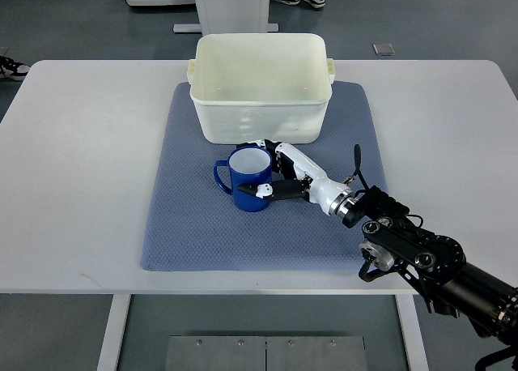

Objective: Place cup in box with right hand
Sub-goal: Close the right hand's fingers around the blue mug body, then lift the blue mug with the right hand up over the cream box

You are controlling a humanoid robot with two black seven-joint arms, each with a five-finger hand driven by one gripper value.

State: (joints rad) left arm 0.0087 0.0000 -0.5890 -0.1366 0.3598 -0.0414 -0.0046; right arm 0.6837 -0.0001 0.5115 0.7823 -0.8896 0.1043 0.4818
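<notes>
Your right hand has its fingers wrapped round the blue cup, which stands on the mat just before the empty box. Lift and placement remain.

Right hand, fingers curled in grasp

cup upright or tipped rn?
Upright: the blue cup stands on the mat, its round white opening facing up, right hand around it.
</notes>
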